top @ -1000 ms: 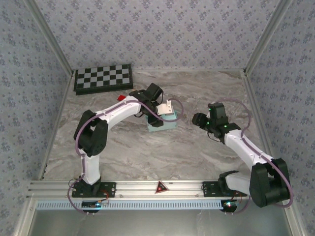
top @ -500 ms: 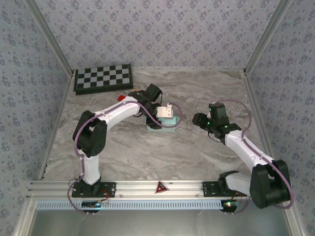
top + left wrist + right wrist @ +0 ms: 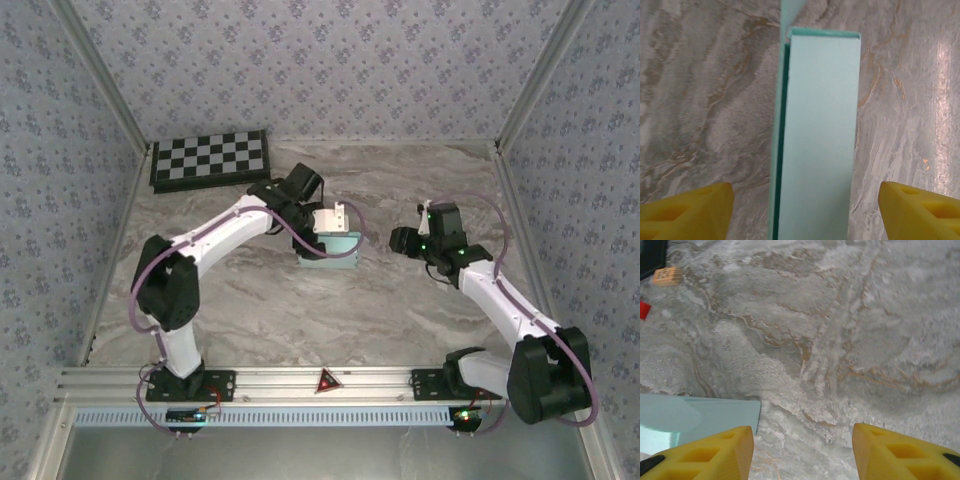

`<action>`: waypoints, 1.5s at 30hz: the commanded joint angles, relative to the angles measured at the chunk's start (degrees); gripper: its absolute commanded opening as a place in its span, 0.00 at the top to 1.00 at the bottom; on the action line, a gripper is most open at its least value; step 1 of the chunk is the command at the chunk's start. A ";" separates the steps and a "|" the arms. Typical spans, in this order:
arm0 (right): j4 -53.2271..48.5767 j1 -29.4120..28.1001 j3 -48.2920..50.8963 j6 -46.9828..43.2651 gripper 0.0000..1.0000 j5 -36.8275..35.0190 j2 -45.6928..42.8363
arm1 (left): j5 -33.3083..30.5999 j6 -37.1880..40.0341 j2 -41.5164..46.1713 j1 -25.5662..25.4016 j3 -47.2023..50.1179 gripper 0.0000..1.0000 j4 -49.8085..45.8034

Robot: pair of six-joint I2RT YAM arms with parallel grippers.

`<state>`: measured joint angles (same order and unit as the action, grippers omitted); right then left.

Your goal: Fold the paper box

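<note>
The paper box (image 3: 328, 250) is a small pale cyan rectangular box lying on the marble table (image 3: 400, 310) near the middle. Seen in the left wrist view, the paper box (image 3: 817, 135) runs lengthwise between my yellow fingers (image 3: 687, 210), with a thin dark slit along its left edge. My left gripper (image 3: 805, 212) hangs over it, open, with bare table showing between each finger and the box. My left gripper (image 3: 332, 222) covers the left part of the box from above. To the box's right my right gripper (image 3: 400, 241) is open over bare table, and the paper box (image 3: 700, 415) lies to the left of the right gripper (image 3: 802, 452).
A black-and-white checkerboard (image 3: 210, 158) lies at the back left. A small red block (image 3: 644, 310) and a small tan block (image 3: 667, 276) sit on the table beyond the box. Patterned walls close in the table on three sides.
My left gripper's jaws have spread wider around the box, and the left arm's elbow has swung out to the left. The right gripper has barely moved.
</note>
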<state>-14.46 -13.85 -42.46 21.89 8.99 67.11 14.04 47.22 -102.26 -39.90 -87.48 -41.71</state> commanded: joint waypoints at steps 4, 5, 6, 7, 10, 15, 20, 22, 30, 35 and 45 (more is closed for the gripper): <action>-1.98 0.12 -3.96 -13.33 0.43 6.66 -0.38 | 0.02 -13.39 12.42 1.33 6.52 0.24 9.49; -2.13 -0.03 -4.35 -15.05 0.43 8.18 -0.22 | -0.20 -16.13 14.20 2.00 7.91 0.24 11.15; -2.31 -0.28 -4.77 -16.76 0.43 9.44 -0.14 | -0.40 -18.66 16.02 2.59 9.33 0.23 12.61; -2.48 -0.57 -5.07 -18.01 0.43 9.88 -0.07 | -0.44 -20.61 17.46 3.21 10.54 0.23 13.65; -4.69 -1.25 -7.26 -20.31 0.43 10.86 0.66 | -0.63 -26.07 22.13 5.36 14.95 0.23 16.39; -11.55 -1.74 -13.73 -21.85 0.43 15.34 5.30 | -5.62 -37.64 27.64 8.36 21.20 0.18 18.57; -15.31 -4.89 -17.28 -23.51 0.45 12.43 9.37 | -3.14 -45.61 29.25 11.62 23.34 0.12 14.69; -15.51 -6.28 -17.75 -23.56 0.45 12.30 10.28 | 0.44 -46.72 29.75 12.40 25.20 0.12 15.11; -13.92 -10.03 -17.77 -21.92 0.49 9.78 12.81 | 8.33 -50.73 22.65 13.80 24.86 0.26 12.94; -12.33 -10.23 -17.31 -20.84 0.51 9.86 13.39 | 10.05 -52.91 19.65 13.82 24.66 0.33 15.05; -11.43 -10.15 -17.91 -19.87 0.56 9.46 14.95 | 11.95 -54.68 15.94 13.80 23.64 0.49 17.54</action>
<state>-26.35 -23.79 -58.57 1.02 18.87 81.58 23.86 -6.42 -85.60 -26.24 -61.78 -26.06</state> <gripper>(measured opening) 0.443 0.519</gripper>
